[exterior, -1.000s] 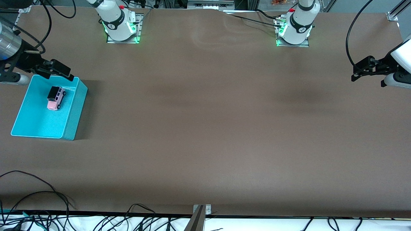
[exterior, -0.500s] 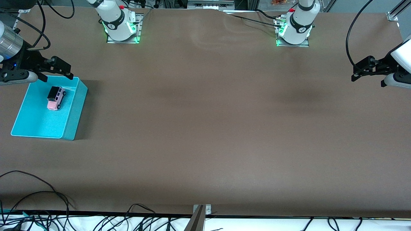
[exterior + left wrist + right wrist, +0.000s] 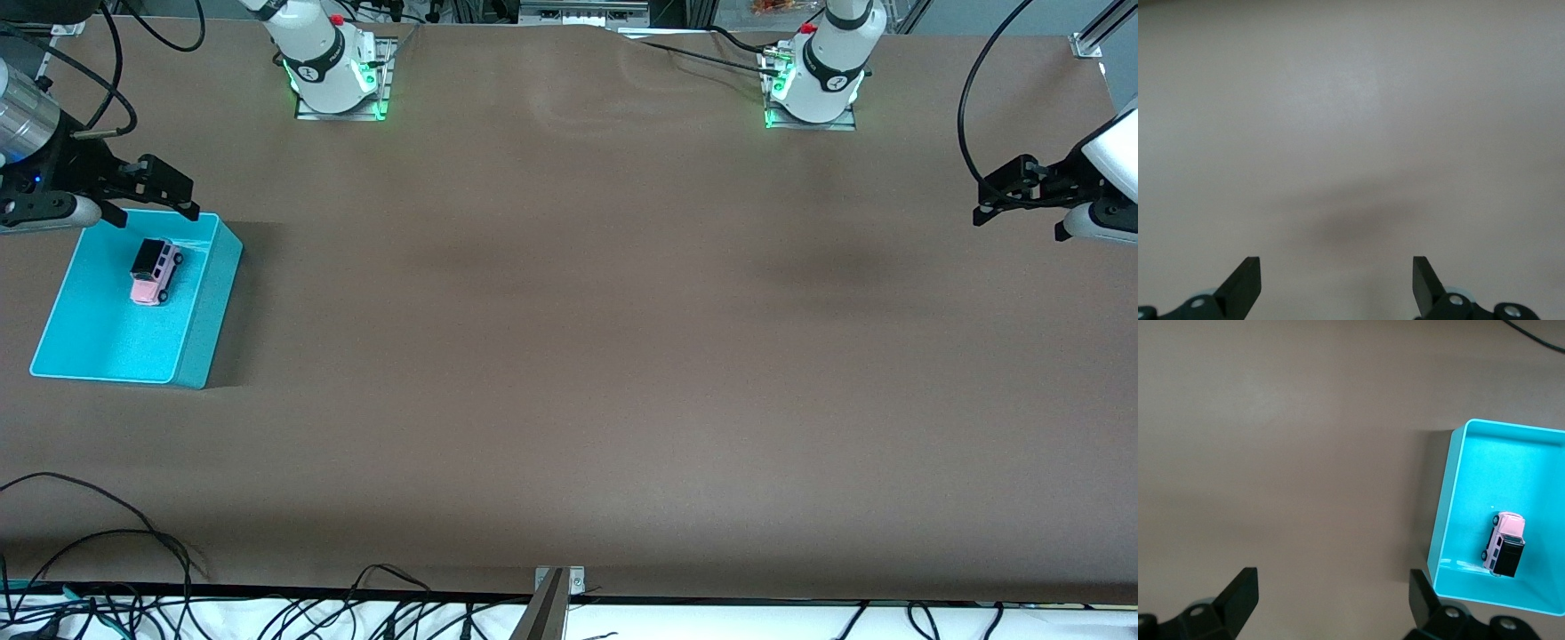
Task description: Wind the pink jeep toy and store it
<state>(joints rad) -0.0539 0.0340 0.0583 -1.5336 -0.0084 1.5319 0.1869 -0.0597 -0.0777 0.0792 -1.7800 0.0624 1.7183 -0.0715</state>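
- Right now I see the pink jeep toy (image 3: 155, 271) sitting on its wheels inside the turquoise bin (image 3: 200, 333), in the part of the bin farther from the front camera, at the right arm's end of the worktop (image 3: 569, 356).
- My right claw (image 3: 149, 194) hangs over the bin's rim farthest from the front camera, fingers spread wide and holding nothing; in the right wrist view the jeep (image 3: 1503, 544) lies in the bin (image 3: 1441, 527), clear of both fingers.
- My left claw (image 3: 1000, 191) waits over bare worktop at the left arm's end, spread and empty too.
- I judge the storing step as good as done: the toy is in the bin and nothing grips it.
- Whether it was wound I cannot tell from here.
- Next, I reckon, calls only for keeping the right arm clear of the bin and the toy.
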